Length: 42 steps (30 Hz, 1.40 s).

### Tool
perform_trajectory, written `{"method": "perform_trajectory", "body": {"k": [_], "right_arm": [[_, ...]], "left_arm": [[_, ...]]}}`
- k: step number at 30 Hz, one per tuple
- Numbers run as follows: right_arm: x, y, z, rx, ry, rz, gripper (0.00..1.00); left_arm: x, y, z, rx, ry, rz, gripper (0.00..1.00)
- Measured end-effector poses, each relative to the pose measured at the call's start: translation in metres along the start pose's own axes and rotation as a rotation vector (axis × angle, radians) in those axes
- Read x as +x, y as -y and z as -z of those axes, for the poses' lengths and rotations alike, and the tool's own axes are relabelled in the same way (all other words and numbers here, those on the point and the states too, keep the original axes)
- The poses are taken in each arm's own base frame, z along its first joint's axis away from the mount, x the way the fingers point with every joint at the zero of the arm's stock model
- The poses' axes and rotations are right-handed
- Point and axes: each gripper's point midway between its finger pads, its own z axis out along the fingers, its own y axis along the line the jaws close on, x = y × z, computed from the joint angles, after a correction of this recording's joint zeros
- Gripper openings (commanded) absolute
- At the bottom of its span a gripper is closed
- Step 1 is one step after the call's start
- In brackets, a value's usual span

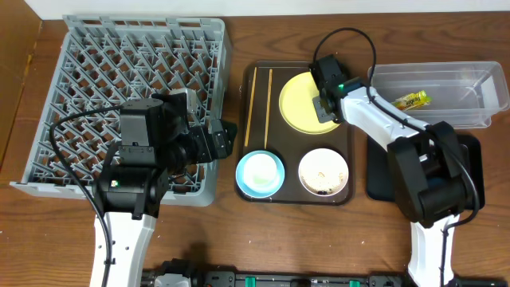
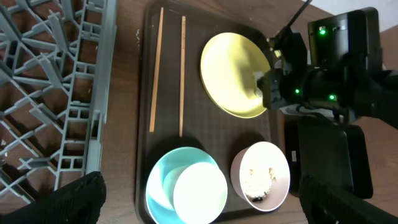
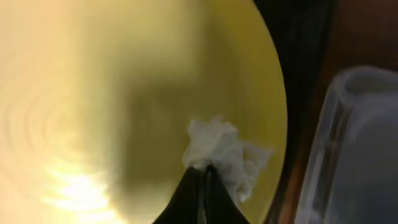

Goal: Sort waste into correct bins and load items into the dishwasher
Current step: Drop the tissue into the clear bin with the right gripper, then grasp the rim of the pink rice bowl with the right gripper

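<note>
Since the right gripper [image 3: 202, 177] is pinched shut on the crumpled tissue [image 3: 221, 149] at the yellow plate's [image 3: 93, 93] 4 o'clock rim, I'd lift slowly. The clear tub [image 1: 462, 84] is at the plate's 3 o'clock, and the left gripper [image 1: 221, 137] hangs open.

**Sort status: tissue in grip**

- Grey dish rack [image 1: 88, 48]: far left, pegs up.
- Pale yellow plate [image 1: 303, 100]: flat, back right of the brown serving tray [image 1: 291, 147].
- Crumpled white tissue [image 3: 217, 149]: at the plate's right edge, pinched in the closed tips of the right gripper [image 3: 202, 171].
- Chopsticks [image 2: 155, 68]: two, parallel, apart, along the tray's left side.
- Light blue bowl [image 1: 259, 174]: front left, upright, with the small white cup [image 2: 199, 193] sitting in it.
- White bowl [image 1: 323, 171]: front right, with rice scraps [image 2: 256, 180] inside.
- Yellow wrapper [image 1: 412, 100]: lying in the clear tub [image 1: 478, 72], right of the tray.
- Black tray [image 1: 377, 171]: just in front of the tub, partly hidden.
</note>
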Motion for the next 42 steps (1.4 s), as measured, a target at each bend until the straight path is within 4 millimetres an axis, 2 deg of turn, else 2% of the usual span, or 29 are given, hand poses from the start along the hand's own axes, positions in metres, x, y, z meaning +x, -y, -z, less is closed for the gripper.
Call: {"method": "perform_trajectory", "body": {"k": [3,4,6,10,13,15,17,18,19,20,24,28,30,32,33,34,36,37,39,42], "right_arm": [[-0.01,0.005,0.022,-0.03,0.031,-0.088,0.01],[-0.021,0.012,0.041,-0.051,0.069,-0.144,0.01],[-0.033,0.026,0.066,-0.069,0.119,-0.216,0.01],[-0.06,0.085,0.134,-0.08,0.257,-0.432,0.01],[-0.061,0.135,0.16,-0.048,0.302,-0.565,0.01],[-0.052,0.156,0.157,-0.019,0.277,-0.62,0.01],[-0.043,0.171,0.145,0.005,0.238,-0.666,0.03],[-0.039,0.176,0.136,0.012,0.219,-0.683,0.13],[-0.036,0.18,0.128,0.017,0.201,-0.697,0.31],[-0.034,0.183,0.119,0.017,0.183,-0.711,0.4],[-0.028,0.184,0.102,-0.003,0.144,-0.723,0.47],[-0.034,0.178,0.114,-0.052,0.167,-0.698,0.49],[-0.04,0.168,0.132,-0.109,0.197,-0.649,0.49],[-0.044,0.149,0.158,-0.186,0.228,-0.565,0.49],[-0.044,0.135,0.172,-0.229,0.238,-0.515,0.49],[-0.044,0.114,0.194,-0.292,0.259,-0.435,0.48],[-0.028,0.076,0.219,-0.361,0.223,-0.306,0.47],[-0.014,0.051,0.229,-0.401,0.184,-0.228,0.47],[0.01,0.012,0.235,-0.449,0.105,-0.113,0.47],[0.051,-0.04,0.231,-0.491,-0.046,0.042,0.47]], "left_arm": [[0.0,0.0,0.0,0.0,0.0,0.0,0.99],[0.0,0.0,0.0,0.0,0.0,0.0,0.99],[0.0,0.0,0.0,0.0,0.0,0.0,0.99],[0.0,0.0,0.0,0.0,0.0,0.0,0.99],[0.0,0.0,0.0,0.0,0.0,0.0,0.99],[0.0,0.0,0.0,0.0,0.0,0.0,0.99],[0.0,0.0,0.0,0.0,0.0,0.0,0.99],[0.0,0.0,0.0,0.0,0.0,0.0,0.99],[0.0,0.0,0.0,0.0,0.0,0.0,0.99],[0.0,0.0,0.0,0.0,0.0,0.0,0.99],[0.0,0.0,0.0,0.0,0.0,0.0,0.99],[0.0,0.0,0.0,0.0,0.0,0.0,0.99],[0.0,0.0,0.0,0.0,0.0,0.0,0.99],[0.0,0.0,0.0,0.0,0.0,0.0,0.99],[0.0,0.0,0.0,0.0,0.0,0.0,0.99],[0.0,0.0,0.0,0.0,0.0,0.0,0.99],[0.0,0.0,0.0,0.0,0.001,0.0,0.99],[0.0,0.0,0.0,0.0,0.0,0.0,0.99],[0.0,0.0,0.0,0.0,0.001,0.0,0.99],[0.0,0.0,0.0,0.0,0.0,0.0,0.99]]}}
